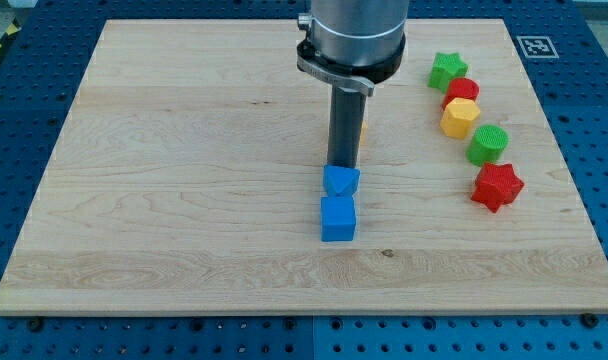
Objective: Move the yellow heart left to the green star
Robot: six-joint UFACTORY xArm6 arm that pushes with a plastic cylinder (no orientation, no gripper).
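**Rod tip behind the blue pair, yellow heart mostly hidden**

Nearest the view's bottom, a blue cube (337, 219) sits on the wooden counter (184, 200), directly below my tip (342, 165). Touching it from above is a second blue block (341, 181) of unclear shape, right at my tip. The end effector is a plain rod with nothing to open or close; it holds nothing. A yellow sliver (362, 129) shows at the rod's right edge, probably the yellow heart, mostly hidden. Well to my tip's right runs a column: red star (497, 186), green round block (488, 144), yellow hexagonal block (460, 117), red block (463, 90), and farthest, the green star (447, 70).
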